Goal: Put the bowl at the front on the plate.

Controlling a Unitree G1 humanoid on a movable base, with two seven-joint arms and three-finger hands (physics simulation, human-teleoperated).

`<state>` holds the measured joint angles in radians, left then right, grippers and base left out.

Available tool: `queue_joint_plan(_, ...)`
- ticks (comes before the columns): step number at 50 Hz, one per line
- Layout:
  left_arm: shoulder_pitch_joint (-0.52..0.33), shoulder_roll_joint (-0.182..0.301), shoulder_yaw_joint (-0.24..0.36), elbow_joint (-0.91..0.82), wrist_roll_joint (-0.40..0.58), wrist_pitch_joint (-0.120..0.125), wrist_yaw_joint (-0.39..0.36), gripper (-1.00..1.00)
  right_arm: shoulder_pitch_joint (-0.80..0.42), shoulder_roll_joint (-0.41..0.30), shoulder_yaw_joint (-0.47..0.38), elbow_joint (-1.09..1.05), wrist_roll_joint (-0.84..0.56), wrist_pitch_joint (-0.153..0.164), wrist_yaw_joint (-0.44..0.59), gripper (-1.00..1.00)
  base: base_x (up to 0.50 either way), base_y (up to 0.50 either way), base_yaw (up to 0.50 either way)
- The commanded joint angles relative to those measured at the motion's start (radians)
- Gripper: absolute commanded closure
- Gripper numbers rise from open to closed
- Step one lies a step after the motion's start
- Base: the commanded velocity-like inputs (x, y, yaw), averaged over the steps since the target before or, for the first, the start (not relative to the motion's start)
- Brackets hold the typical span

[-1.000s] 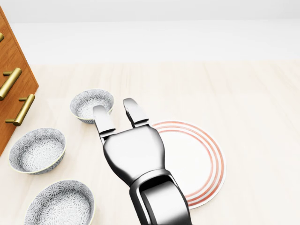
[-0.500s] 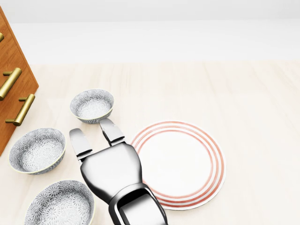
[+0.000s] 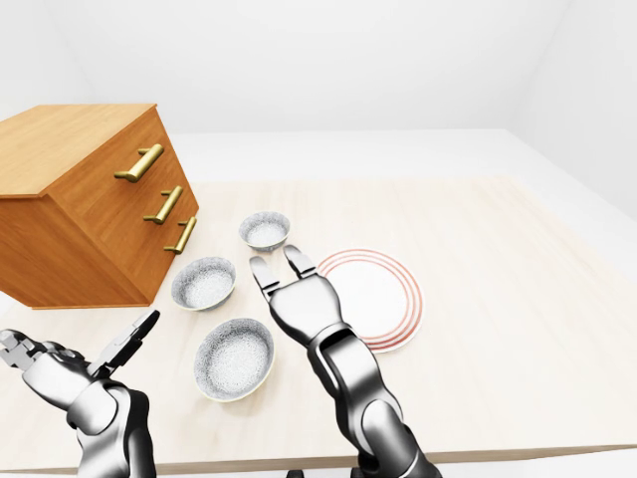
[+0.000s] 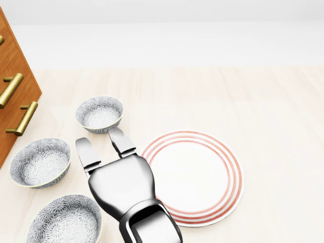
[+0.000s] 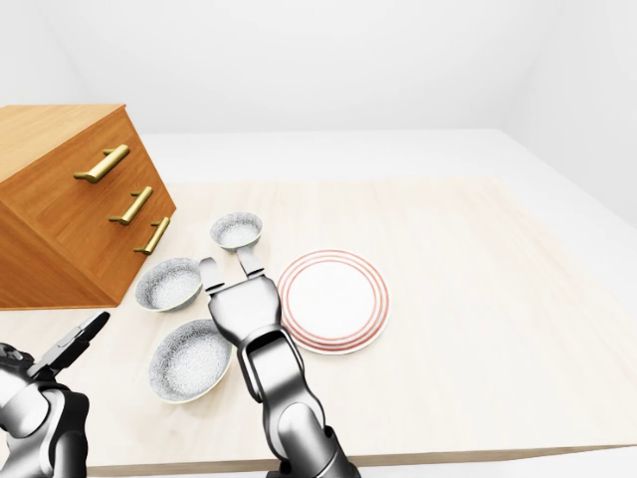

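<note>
Right hand (image 4: pixel 121 182) just left of plate (image 4: pixel 202 172) | fingers (image 4: pixel 87 153) spread, empty | near bowl (image 4: pixel 65 220) lower-left of plate, beside the wrist, below fingertips in head view | left hand (image 3: pixel 65 368) open, farther off

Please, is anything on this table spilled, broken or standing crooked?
Nothing stands out. In the head view the top bowl, middle bowl and bottom bowl all sit upright and empty; the plate lies flat, bare and unbroken. The open right hand holds nothing.

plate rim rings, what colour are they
Red-orange concentric rings on a white plate, clearest in the head view.
</note>
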<state>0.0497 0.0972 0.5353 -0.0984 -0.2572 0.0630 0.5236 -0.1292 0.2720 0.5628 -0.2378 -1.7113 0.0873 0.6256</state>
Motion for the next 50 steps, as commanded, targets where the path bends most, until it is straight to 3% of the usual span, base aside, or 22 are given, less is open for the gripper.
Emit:
queue_joint_plan(1,0.000,0.000,-0.001,0.001,0.000,-0.002,0.000,-1.00,0.002,-0.004,-0.002,-0.006,0.003,0.000,-0.006,-1.00,0.00,0.00,0.00)
queue_joint_plan(13,-0.004,0.001,-0.002,0.015,0.000,-0.010,0.000,-1.00,0.010,-0.010,0.020,0.010,-0.009,0.000,0.021,-1.00,0.00,0.00,0.00)
queue_joint_plan(19,0.006,-0.001,0.000,-0.014,-0.004,0.007,0.000,-1.00,0.004,0.002,0.064,0.019,-0.039,0.000,0.036,-1.00,0.00,0.00,0.00)
queue_joint_plan(21,-0.003,-0.001,-0.001,0.010,0.000,-0.011,0.000,-1.00,0.004,0.015,0.082,0.019,-0.041,0.000,0.044,-1.00,0.00,0.00,0.00)
queue_joint_plan(24,0.001,0.000,0.000,0.000,-0.004,-0.004,0.000,-1.00,0.013,0.016,0.091,0.049,-0.018,0.000,0.033,-1.00,0.00,0.00,0.00)
queue_joint_plan(26,-0.005,0.000,-0.002,0.021,-0.002,-0.020,0.000,-1.00,0.016,0.014,0.101,0.080,-0.010,0.000,0.002,-1.00,0.00,0.00,0.00)
queue_joint_plan(28,-0.002,0.001,-0.002,0.014,-0.005,-0.015,0.000,-1.00,0.019,0.018,0.107,0.094,-0.001,0.000,-0.014,-1.00,0.00,0.00,0.00)
queue_joint_plan(32,-0.001,0.002,-0.003,0.013,-0.006,-0.015,0.000,-1.00,0.018,0.015,0.121,0.126,0.012,-0.035,-0.022,-1.00,0.00,0.00,0.00)
queue_joint_plan(34,0.006,0.002,0.000,-0.014,-0.008,0.005,0.000,-1.00,0.027,0.013,0.136,0.129,0.043,-0.065,-0.028,-1.00,0.00,0.00,0.00)
queue_joint_plan(35,0.006,0.000,0.001,-0.015,-0.007,0.007,0.000,-1.00,0.031,0.016,0.145,0.132,0.011,-0.048,-0.019,-1.00,0.00,0.00,0.00)
queue_joint_plan(36,0.000,0.000,0.000,0.002,-0.003,-0.006,0.000,-1.00,0.031,0.013,0.142,0.133,0.044,-0.071,-0.025,-1.00,0.00,0.00,0.00)
queue_joint_plan(39,-0.004,0.000,-0.004,0.021,0.000,-0.022,0.000,-1.00,0.043,0.016,0.164,0.140,0.034,-0.065,-0.034,-1.00,0.00,0.00,0.00)
queue_joint_plan(41,-0.003,0.001,-0.005,0.020,-0.001,-0.022,0.000,-1.00,0.046,0.015,0.172,0.151,0.039,-0.071,-0.047,-1.00,0.00,0.00,0.00)
queue_joint_plan(42,0.002,0.001,-0.004,0.003,-0.007,-0.008,0.000,-1.00,0.047,0.019,0.184,0.165,0.042,-0.079,-0.047,-1.00,0.00,0.00,0.00)
queue_joint_plan(47,-0.002,0.001,-0.005,0.014,-0.004,-0.017,0.000,-1.00,0.057,0.010,0.194,0.230,0.064,-0.106,-0.108,-1.00,0.00,0.00,0.00)
queue_joint_plan(50,0.011,-0.002,0.002,-0.033,-0.012,0.021,0.000,-1.00,0.060,0.010,0.210,0.257,0.092,-0.145,-0.111,-1.00,0.00,0.00,0.00)
